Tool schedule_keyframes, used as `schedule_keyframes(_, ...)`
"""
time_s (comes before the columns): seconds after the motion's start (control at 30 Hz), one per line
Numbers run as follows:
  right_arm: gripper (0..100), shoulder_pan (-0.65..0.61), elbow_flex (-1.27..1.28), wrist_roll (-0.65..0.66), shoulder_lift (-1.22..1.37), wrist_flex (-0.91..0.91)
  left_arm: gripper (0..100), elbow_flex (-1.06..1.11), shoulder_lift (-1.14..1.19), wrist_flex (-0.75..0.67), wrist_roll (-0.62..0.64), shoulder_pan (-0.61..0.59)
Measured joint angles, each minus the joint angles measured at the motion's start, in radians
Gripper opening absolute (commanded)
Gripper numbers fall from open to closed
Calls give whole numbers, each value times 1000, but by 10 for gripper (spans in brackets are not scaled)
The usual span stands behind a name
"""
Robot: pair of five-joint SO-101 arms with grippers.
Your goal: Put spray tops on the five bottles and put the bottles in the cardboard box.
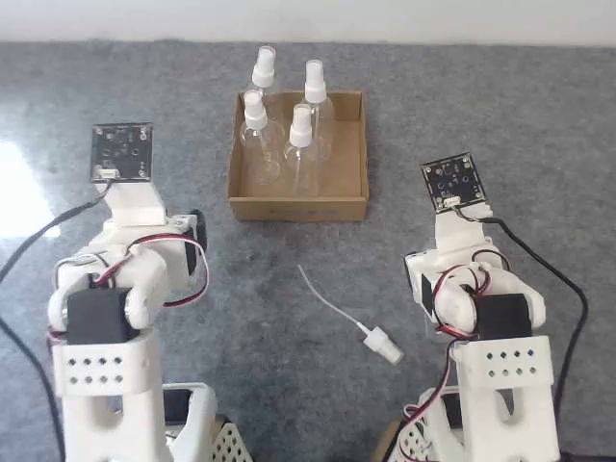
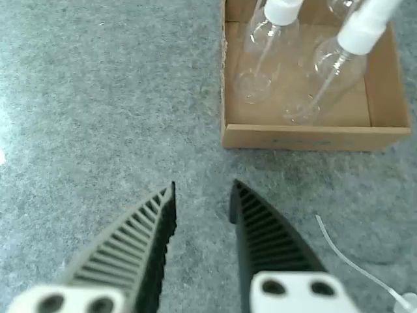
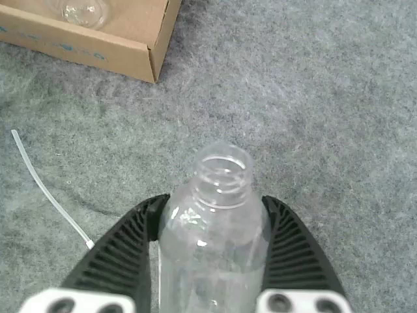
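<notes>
Bottle (image 3: 218, 261), uncapped, pinched in right gripper (image 3: 212, 203); left gripper (image 2: 203, 186) spread; 4 capped bottles (image 1: 301, 144) in cardboard box (image 1: 298, 207); spray top (image 1: 380, 342) outside.

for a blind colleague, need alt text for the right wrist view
The right gripper is shut on a clear, uncapped bottle above a grey surface. A spray top's thin tube lies nearby, and a cardboard box corner sits farther off.
</notes>
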Motion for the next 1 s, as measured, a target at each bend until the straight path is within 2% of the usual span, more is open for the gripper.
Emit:
schedule_keyframes(0.37, 76, 29, 2, -8, 0, -9, 207, -37, -2, 46, -8, 31)
schedule_keyframes(0.53, 76, 92, 2, -8, 0, -28, 207, -37, -2, 94, -80, 147)
schedule_keyframes(1.0, 76, 118, 2, -8, 0, -28, 209, -37, -2, 103, -86, 417)
